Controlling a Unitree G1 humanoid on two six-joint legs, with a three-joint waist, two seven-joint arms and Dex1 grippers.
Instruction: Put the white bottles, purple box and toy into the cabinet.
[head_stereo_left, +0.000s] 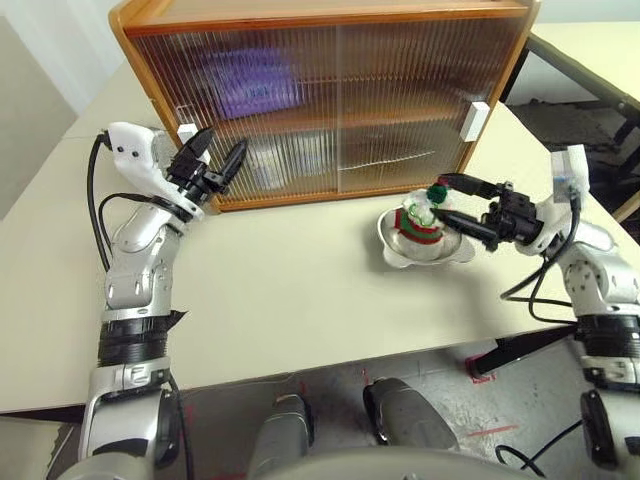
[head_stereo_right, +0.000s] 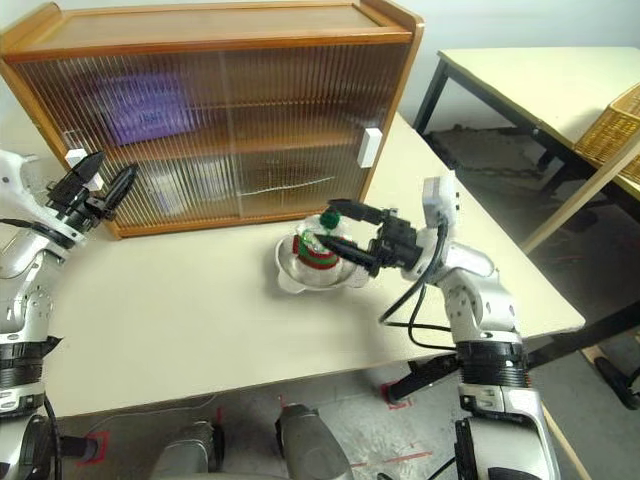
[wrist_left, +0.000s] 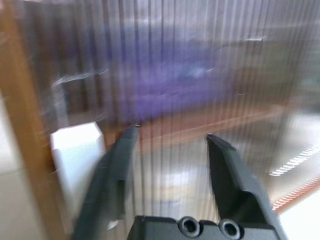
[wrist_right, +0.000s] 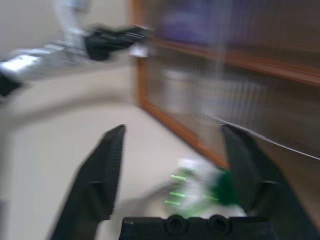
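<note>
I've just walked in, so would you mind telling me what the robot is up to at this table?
It is loading things into the cabinet, whose sliding doors are closed. The purple box shows through the ribbed door on the upper shelf. The left gripper is open by the left door's white handle. The right gripper is open by the toy, which sits in a metal bowl on the table, not yet lifted.
</note>
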